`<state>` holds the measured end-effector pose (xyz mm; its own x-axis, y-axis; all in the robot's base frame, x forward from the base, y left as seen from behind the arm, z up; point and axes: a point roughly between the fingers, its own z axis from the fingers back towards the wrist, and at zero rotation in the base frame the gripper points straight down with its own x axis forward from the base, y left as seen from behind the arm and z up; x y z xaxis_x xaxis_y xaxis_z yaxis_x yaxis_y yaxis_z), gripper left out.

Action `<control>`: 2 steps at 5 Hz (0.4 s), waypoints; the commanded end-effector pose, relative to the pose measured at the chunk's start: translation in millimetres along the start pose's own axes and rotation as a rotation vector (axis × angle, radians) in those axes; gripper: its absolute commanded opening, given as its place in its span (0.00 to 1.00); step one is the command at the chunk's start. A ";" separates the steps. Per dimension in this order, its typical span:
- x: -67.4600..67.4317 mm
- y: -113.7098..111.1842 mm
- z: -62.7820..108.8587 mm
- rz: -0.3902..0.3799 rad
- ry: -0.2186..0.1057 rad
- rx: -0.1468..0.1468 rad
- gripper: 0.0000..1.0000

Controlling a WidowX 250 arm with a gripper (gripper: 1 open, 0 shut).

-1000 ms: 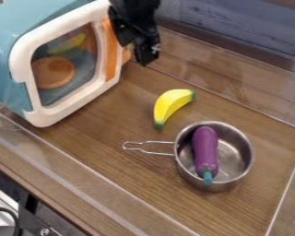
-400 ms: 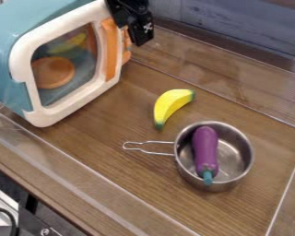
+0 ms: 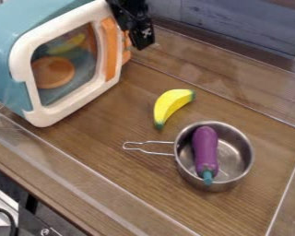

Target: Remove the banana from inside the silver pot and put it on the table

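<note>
The yellow banana [image 3: 172,105] lies on the brown wood-grain table [image 3: 236,83], just left of and behind the silver pot [image 3: 216,157]. The pot stands near the front right, its thin wire handle [image 3: 147,147] pointing left. A purple eggplant [image 3: 205,149] with a green stem lies inside the pot. My gripper [image 3: 141,35] hangs at the top of the view, well above and behind the banana, next to the microwave's top right corner. It holds nothing; its black fingers are close together, but I cannot tell if they are fully shut.
A teal-and-white toy microwave [image 3: 52,64] stands at the left with an orange item behind its window. A clear plastic rim [image 3: 76,189] runs along the table's front and right edges. A grey wall lies behind the table.
The gripper has risen and drawn back toward the top of the view, away from the banana. The banana, pot and eggplant have not moved.
</note>
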<state>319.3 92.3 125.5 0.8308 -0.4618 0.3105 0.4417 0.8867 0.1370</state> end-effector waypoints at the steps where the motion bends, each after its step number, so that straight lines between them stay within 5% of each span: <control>1: 0.0 11.1 8.2 0.012 -0.026 0.037 1.00; 2: -1.5 12.2 8.0 0.005 -0.027 0.036 1.00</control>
<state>321.1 94.5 126.7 0.8190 -0.4752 0.3215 0.4516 0.8796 0.1497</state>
